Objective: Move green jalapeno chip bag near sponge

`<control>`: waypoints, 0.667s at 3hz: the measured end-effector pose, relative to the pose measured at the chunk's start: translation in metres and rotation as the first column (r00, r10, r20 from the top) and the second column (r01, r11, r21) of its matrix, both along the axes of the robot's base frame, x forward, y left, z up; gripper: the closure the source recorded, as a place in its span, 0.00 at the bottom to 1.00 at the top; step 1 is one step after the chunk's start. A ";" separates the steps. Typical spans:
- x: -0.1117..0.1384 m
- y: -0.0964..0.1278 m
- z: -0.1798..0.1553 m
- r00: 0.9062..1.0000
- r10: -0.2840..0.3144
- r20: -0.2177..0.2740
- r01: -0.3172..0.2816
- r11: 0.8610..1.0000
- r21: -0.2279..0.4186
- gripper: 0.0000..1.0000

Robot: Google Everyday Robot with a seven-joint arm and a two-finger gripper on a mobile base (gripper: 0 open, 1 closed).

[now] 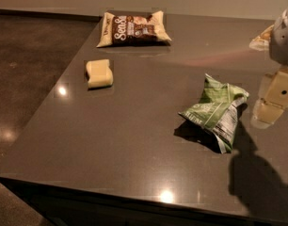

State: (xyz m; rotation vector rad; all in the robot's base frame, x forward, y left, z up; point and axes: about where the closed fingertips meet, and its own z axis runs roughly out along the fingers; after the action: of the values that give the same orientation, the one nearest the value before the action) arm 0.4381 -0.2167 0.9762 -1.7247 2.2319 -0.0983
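The green jalapeno chip bag lies crumpled on the dark grey table, right of the middle, its white fine-print panel facing the front. The sponge, a small pale yellow block, lies far off to its left and further back, near the table's left edge. My gripper hangs at the right edge of the camera view, just right of the green bag and well above the table. It holds nothing that I can see. Its shadow falls on the table in front of it.
A flat brown-and-cream snack bag lies at the back of the table, behind the sponge. A pale finger of my gripper shows at the back right, partly hidden by my arm. The table's left and front edges drop to a dark floor.
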 end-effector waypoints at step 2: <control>0.009 0.002 -0.004 1.000 0.024 0.015 -0.024 1.000 0.007 0.00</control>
State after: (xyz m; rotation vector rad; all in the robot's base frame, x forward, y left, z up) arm 0.4468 -0.2150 0.9721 -1.7407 2.1977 -0.0968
